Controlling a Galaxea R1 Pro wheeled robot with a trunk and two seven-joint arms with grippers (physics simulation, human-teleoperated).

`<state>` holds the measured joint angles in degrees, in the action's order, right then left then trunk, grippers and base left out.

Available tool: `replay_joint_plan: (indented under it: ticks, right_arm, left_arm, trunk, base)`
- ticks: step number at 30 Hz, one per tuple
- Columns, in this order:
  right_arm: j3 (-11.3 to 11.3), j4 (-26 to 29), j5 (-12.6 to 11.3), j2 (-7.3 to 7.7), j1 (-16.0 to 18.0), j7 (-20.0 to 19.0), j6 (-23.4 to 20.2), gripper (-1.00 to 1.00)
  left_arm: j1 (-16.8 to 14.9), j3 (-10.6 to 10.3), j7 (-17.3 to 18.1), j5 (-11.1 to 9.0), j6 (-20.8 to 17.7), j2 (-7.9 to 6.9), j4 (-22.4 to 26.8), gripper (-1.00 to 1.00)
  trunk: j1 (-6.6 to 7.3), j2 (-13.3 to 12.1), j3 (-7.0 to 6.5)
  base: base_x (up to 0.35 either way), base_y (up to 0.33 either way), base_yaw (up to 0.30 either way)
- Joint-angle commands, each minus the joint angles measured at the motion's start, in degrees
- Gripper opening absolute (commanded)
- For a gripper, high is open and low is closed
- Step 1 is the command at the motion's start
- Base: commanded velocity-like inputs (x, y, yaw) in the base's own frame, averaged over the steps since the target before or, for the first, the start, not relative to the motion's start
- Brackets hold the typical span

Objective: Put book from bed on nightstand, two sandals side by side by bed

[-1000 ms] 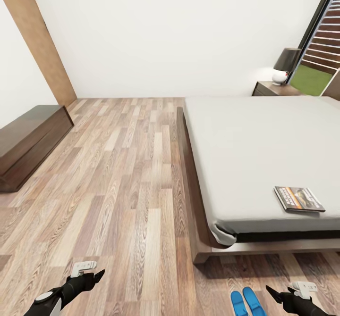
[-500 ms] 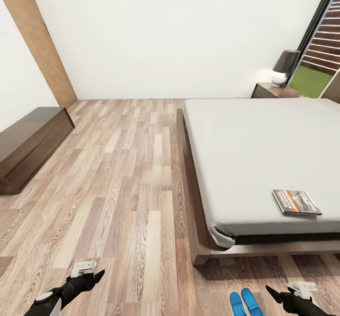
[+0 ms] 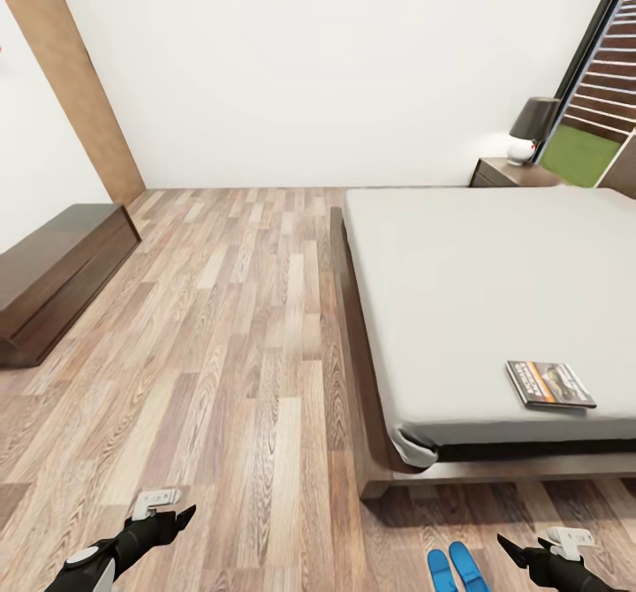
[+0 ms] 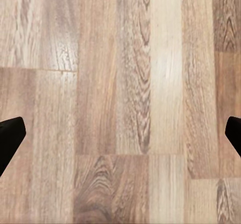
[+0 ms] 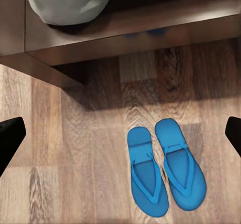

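Nearby, book (image 3: 549, 384) on bed (image 3: 477, 292), cover lettering unreadable, sandals (image 5: 165, 170) paired

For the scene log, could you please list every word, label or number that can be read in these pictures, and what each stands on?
Book on the bed: a band of pale lettering along the cover's left edge, too small and blurred to read.
Blue sandals: no lettering shows.
Lamp on the nightstand: no lettering shows.
Nothing else in these pictures carries text that can be read.
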<state>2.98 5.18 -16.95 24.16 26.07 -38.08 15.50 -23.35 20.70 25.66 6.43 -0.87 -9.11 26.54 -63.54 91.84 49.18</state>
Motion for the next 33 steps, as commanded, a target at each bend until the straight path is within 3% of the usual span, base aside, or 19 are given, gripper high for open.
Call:
replay_joint_plan:
  ticks: [1,22,33]
  right_arm:
    - [0.3,-0.1,0.0,0.01,0.0,-0.3,0.1,1.0]
    - [0.3,-0.1,0.0,0.01,0.0,-0.3,0.1,1.0]
    - [0.3,-0.1,0.0,0.01,0.0,-0.3,0.1,1.0]
  left_arm:
    - [-0.1,0.5,0.4,0.6,-0.1,0.06,0.1,1.0]
    - [-0.1,0.5,0.4,0.6,-0.1,0.06,0.1,1.0]
    - [-0.1,0.4,0.4,0.6,-0.1,0.06,0.0,1.0]
  trunk:
    - [0.23,-0.4,-0.14]
    - [4.84,-8.8,-3.91]
    - [4.84,-8.8,-3.91]
  base:
    - [0.0,0.0,0.0]
    - [0.0,0.0,0.0]
    - [0.0,0.0,0.0]
